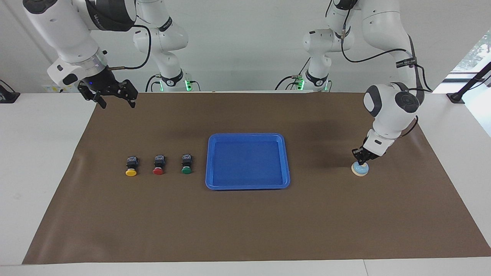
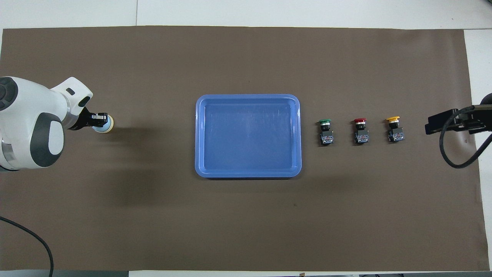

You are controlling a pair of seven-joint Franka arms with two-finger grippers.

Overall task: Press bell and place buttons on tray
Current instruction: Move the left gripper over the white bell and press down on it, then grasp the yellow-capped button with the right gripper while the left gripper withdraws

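Overall, from the facing camera, the left pincer (image 1: 361, 158) is down on the bell (image 1: 360, 169) at about three o'clock on the brown surface (image 1: 245, 222), toward the left arm's end; its fingers look drawn together over the knob, tips touching the dome; the right pincer (image 1: 113, 98) hangs spread open over the mat's corner at ten o'clock, waiting; the blue tray (image 1: 286, 161) sits mid-mat; the yellow button (image 1: 131, 168), red button (image 1: 158, 166) and green button (image 1: 186, 166) line up at nine o'clock from the tray, green nearest it.

Seen from overhead, the bell (image 2: 108, 124) lies at nine o'clock with the left pincer (image 2: 99, 120) on it; the tray (image 2: 199, 134) holds the centre; green (image 2: 325, 132), red (image 2: 361, 130) and yellow (image 2: 394, 130) run toward three o'clock; the right pincer (image 2: 442, 122) enters at the edge, its state unreadable from this angle.
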